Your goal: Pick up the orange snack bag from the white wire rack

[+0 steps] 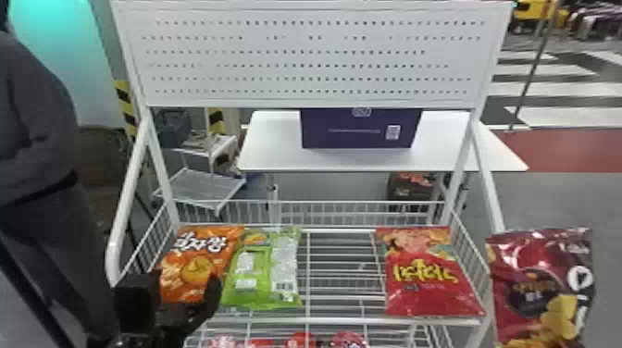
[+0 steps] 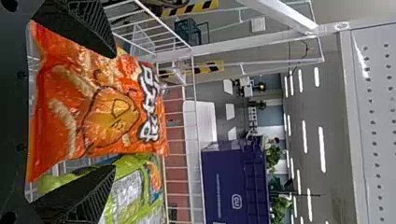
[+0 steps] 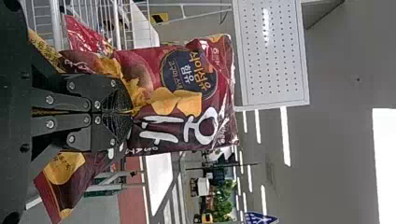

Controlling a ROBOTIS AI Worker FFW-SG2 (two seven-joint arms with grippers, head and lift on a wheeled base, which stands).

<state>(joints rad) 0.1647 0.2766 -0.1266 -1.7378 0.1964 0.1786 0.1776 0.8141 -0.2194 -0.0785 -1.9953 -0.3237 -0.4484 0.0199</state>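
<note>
My left fingers [image 1: 213, 290] stand wide around the glossy, crinkled orange snack bag [image 1: 194, 266] on the white wire rack [image 1: 345, 320]; right of the rack, my right fingers [image 3: 116, 97] pinch a shiny, maroon pillow-shaped bag [image 1: 527, 296].

the left arm [image 1: 132, 341] came in at the bottom edge of the head view, on the robot's left, and ended in the black left gripper [image 1: 184, 279]. its two fingers [image 2: 88, 28] stood wide apart, roughly level with each other in reach, and the left wrist view showed fine ridges along their inner faces. in the right wrist view, the right gripper [image 3: 132, 112] was closed, its ridged tips drawn together and its bolted black links [image 3: 60, 99] lying side by side behind them.
</note>
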